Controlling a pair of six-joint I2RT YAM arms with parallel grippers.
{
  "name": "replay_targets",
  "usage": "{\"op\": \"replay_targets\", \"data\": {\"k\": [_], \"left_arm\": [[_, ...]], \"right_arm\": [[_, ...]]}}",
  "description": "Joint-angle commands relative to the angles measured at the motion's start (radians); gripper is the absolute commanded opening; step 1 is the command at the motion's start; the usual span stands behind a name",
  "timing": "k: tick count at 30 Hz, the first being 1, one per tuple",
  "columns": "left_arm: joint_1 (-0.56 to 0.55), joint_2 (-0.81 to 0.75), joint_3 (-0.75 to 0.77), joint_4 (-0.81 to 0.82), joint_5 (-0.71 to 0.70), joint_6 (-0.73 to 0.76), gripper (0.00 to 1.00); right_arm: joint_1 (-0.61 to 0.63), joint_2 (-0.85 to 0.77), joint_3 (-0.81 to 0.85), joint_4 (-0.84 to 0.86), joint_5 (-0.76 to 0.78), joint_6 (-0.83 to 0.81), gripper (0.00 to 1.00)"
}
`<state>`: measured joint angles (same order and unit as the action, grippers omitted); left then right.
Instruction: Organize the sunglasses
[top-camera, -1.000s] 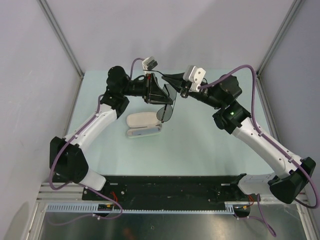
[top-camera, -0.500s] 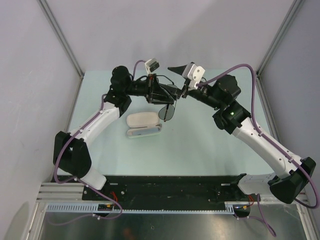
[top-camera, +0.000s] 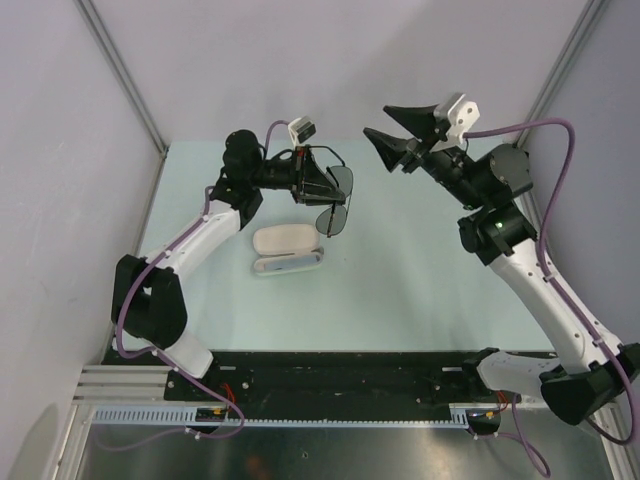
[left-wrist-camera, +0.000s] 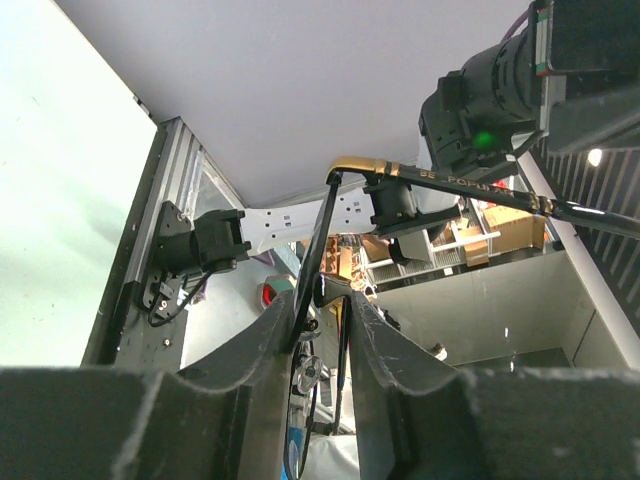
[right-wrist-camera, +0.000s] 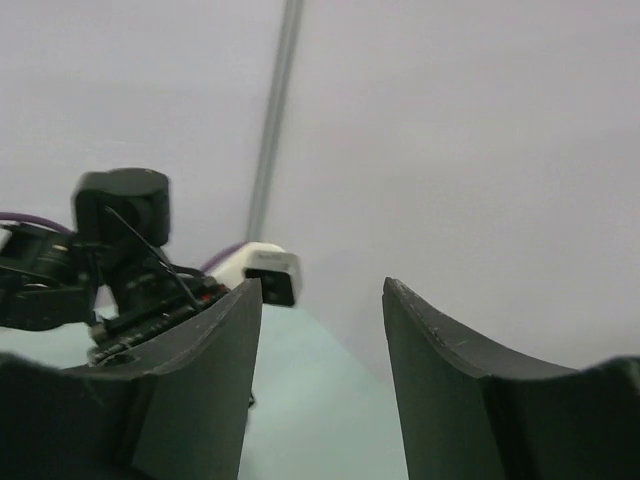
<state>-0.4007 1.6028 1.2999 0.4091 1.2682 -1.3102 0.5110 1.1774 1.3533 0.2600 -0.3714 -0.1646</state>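
My left gripper (top-camera: 322, 186) is shut on the sunglasses (top-camera: 334, 218) and holds them in the air over the back of the table. In the left wrist view the thin dark frame (left-wrist-camera: 318, 262) is pinched between the fingers (left-wrist-camera: 262, 345), and one temple arm (left-wrist-camera: 452, 182) sticks out to the right. My right gripper (top-camera: 377, 122) is open and empty, raised to the right of the glasses and apart from them. Through the right wrist view's wide gap (right-wrist-camera: 322, 288) I see wall, table and part of the left arm.
An oblong beige case (top-camera: 287, 249) lies on the pale green table (top-camera: 400, 270) just below and in front of the held glasses. Grey walls close in the back and both sides. The left arm's wrist (right-wrist-camera: 118, 212) shows at the left of the right wrist view.
My right gripper was shut at the glasses' right side; it has opened, let go and drawn back up and to the right. The left gripper keeps the glasses and has tilted them slightly.
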Motion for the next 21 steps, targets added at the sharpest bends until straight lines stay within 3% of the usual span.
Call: {"op": "replay_targets", "data": {"k": [1,4,7,15,21], "left_arm": [[0.003,-0.020,0.038,0.031,0.030,-0.006,0.31],[0.003,-0.024,0.032,0.031,0.030,-0.001,0.32],[0.003,-0.023,0.030,0.031,0.026,0.005,0.32],[0.005,-0.001,0.036,0.031,0.023,0.008,0.32],[0.008,0.023,0.055,0.031,0.025,0.003,0.32]], "right_arm": [[0.001,0.124,0.120,0.038,-0.118,0.126,0.59],[0.003,0.221,0.272,-0.138,-0.199,0.126,0.57],[0.004,0.291,0.383,-0.211,-0.265,0.126,0.57],[0.024,0.257,0.345,-0.340,-0.366,0.016,0.61],[0.058,0.200,0.293,-0.450,-0.340,-0.116,0.66]]}}
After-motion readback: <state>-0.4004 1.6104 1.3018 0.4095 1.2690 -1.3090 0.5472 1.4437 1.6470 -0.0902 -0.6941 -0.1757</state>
